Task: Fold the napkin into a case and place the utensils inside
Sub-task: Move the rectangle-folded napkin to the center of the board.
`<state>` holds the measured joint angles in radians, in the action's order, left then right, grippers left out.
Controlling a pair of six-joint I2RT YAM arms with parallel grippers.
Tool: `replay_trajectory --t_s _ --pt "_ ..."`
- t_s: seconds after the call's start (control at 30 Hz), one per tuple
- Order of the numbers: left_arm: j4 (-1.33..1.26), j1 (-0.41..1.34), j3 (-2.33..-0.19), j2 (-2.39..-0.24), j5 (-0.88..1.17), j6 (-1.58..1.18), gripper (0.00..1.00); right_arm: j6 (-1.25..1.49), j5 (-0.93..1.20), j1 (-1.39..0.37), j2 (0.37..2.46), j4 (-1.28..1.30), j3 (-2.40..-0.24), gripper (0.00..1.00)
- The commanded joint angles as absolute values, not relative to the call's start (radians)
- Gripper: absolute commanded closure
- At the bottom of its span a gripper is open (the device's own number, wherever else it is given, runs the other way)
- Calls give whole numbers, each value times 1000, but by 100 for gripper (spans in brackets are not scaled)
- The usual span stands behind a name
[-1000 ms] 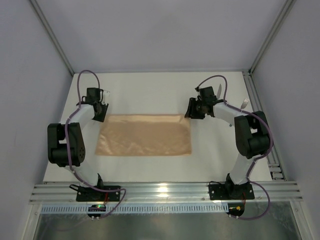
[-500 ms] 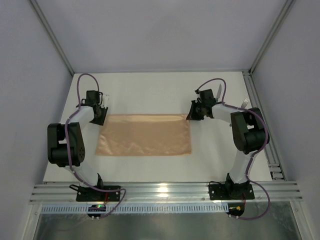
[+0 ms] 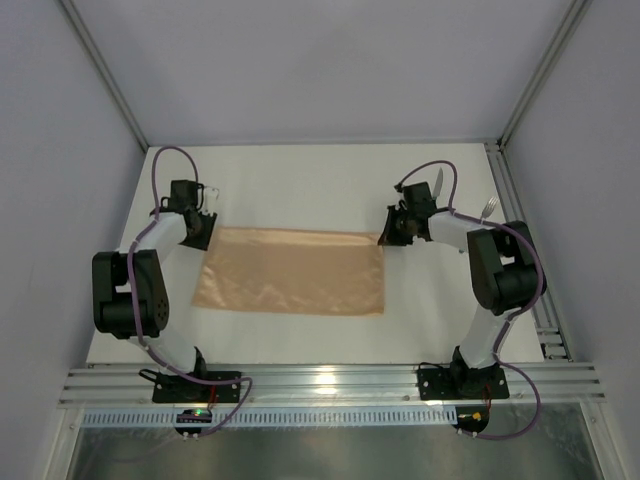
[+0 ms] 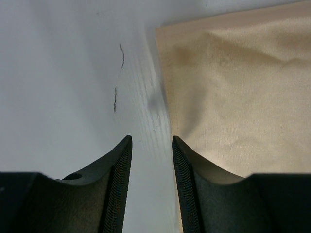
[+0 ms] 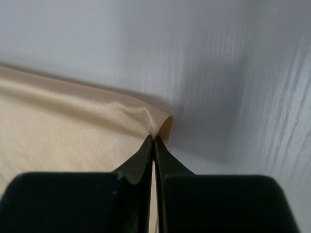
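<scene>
The peach-orange napkin (image 3: 290,270) lies flat on the white table as a wide rectangle. My right gripper (image 3: 389,233) is at its far right corner and is shut on the cloth; in the right wrist view the jaws (image 5: 154,138) pinch a small puckered fold of napkin (image 5: 73,126). My left gripper (image 3: 201,231) is at the far left corner and open. In the left wrist view (image 4: 151,138) one finger lies over the napkin (image 4: 233,97) edge and the gap shows bare table. The utensils lie at the far right: a knife (image 3: 437,180) and a fork (image 3: 489,207), partly hidden by the right arm.
A metal rail (image 3: 520,230) runs along the table's right side and a slotted rail (image 3: 330,385) along the near edge. Grey walls enclose the table on the left, the right and at the back.
The right gripper has shut on the napkin's far right corner, which has shifted slightly to the right. The left gripper has stayed open at the far left corner.
</scene>
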<state>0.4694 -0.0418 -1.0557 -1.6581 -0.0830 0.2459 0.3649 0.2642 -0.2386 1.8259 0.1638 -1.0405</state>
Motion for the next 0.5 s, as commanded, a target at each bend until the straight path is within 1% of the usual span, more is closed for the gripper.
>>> replay_trajectory --t_s 0.0,0.2,0.27,0.3,0.33,0.37,0.4,0.43,0.47 --pt "483 -48 -1046 -1618 -40 242 59 334 226 -235 1732 222 -1000 96" --pt "564 -17 -1072 -1573 37 238 59 322 227 -233 1712 255 -982 96" --pt "586 79 -1075 -1496 38 264 59 318 227 -233 1717 261 -989 96" --pt "612 124 -1080 -1464 41 270 59 314 226 -235 1718 268 -992 94" --pt "627 223 -1088 -1406 55 278 58 310 224 -233 1720 275 -1002 92" --pt "641 277 -1109 -1379 57 290 56 307 222 -232 1721 287 -1008 88" --pt "658 337 -1121 -1359 52 298 51 302 219 -233 1723 293 -1021 85" --pt "658 457 -1133 -1335 46 305 49 296 216 -233 1726 302 -1029 82" --pt "655 516 -1153 -1332 40 322 47 287 212 -233 1727 319 -1035 80"
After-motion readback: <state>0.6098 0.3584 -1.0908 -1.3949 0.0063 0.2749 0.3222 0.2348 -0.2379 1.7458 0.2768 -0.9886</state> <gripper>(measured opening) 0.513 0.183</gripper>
